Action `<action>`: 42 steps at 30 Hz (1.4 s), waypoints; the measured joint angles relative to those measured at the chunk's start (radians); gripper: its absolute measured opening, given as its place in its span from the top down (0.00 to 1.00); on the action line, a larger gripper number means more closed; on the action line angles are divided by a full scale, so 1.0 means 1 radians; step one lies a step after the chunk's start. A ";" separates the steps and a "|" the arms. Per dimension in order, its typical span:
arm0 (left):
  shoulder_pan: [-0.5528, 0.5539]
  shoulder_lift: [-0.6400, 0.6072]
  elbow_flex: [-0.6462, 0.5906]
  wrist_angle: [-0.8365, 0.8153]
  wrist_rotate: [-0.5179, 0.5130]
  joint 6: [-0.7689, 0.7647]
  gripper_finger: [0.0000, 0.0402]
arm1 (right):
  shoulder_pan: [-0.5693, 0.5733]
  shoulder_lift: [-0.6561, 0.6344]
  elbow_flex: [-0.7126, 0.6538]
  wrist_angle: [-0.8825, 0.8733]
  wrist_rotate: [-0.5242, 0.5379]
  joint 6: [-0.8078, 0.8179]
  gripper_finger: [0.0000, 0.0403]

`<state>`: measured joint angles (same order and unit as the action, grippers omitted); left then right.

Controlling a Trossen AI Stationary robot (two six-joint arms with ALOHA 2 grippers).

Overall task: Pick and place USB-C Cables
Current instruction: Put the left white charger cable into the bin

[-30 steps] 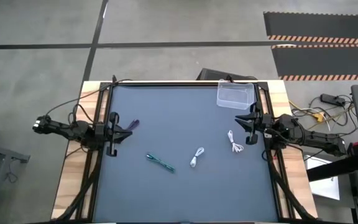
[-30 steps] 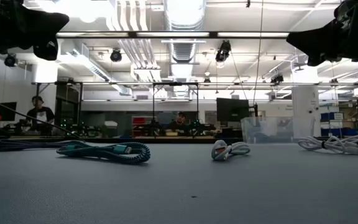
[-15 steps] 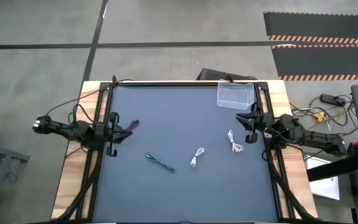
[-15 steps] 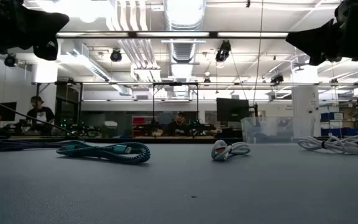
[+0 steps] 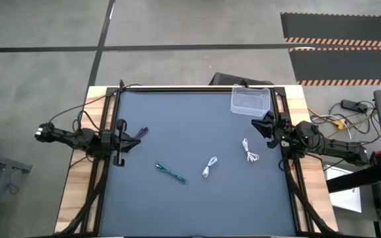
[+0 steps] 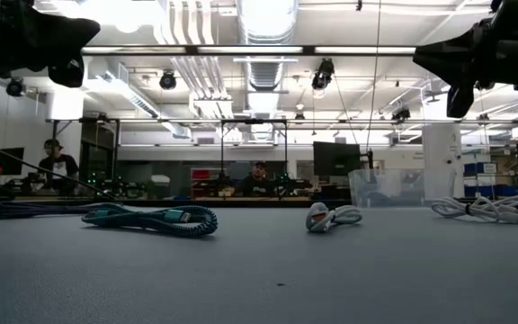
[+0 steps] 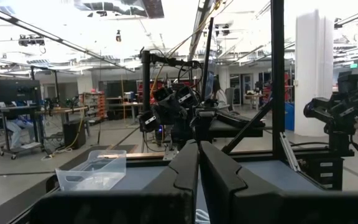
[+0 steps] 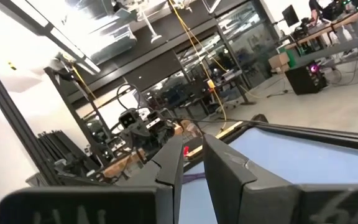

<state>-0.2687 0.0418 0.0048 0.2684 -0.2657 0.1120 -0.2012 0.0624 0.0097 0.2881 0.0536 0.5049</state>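
Your right gripper (image 5: 267, 125), fingers nearly closed and empty, hovers at the table's right edge just beside the nearest thin white folded cable (image 5: 249, 151), likely lining up a first pick toward the clear plastic bin (image 5: 251, 102).

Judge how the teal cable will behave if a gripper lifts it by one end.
The teal cable looks thin and folded into a loose bundle, so it would probably droop and perhaps unfold. In the low view it lies flat with a braided look, so it is likely light, not slippery, and unlikely to roll.
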 joint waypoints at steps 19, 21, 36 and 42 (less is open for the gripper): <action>0.000 0.000 -0.001 0.446 0.000 0.000 1.00 | 0.027 0.088 0.000 0.262 -0.028 0.014 0.87; 0.000 0.000 -0.001 0.486 0.000 0.000 1.00 | 0.039 0.137 0.000 0.352 -0.027 -0.015 0.87; 0.000 0.000 0.000 0.534 0.000 0.000 1.00 | 0.085 0.455 0.050 0.652 -0.028 -0.156 0.87; 0.000 0.000 0.000 0.543 0.000 0.000 1.00 | 0.132 0.586 0.157 0.651 -0.029 -0.304 0.87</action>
<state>-0.2684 0.0417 0.0044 0.8110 -0.2653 0.1116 -0.0690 0.6481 0.1669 0.9395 0.0251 0.2013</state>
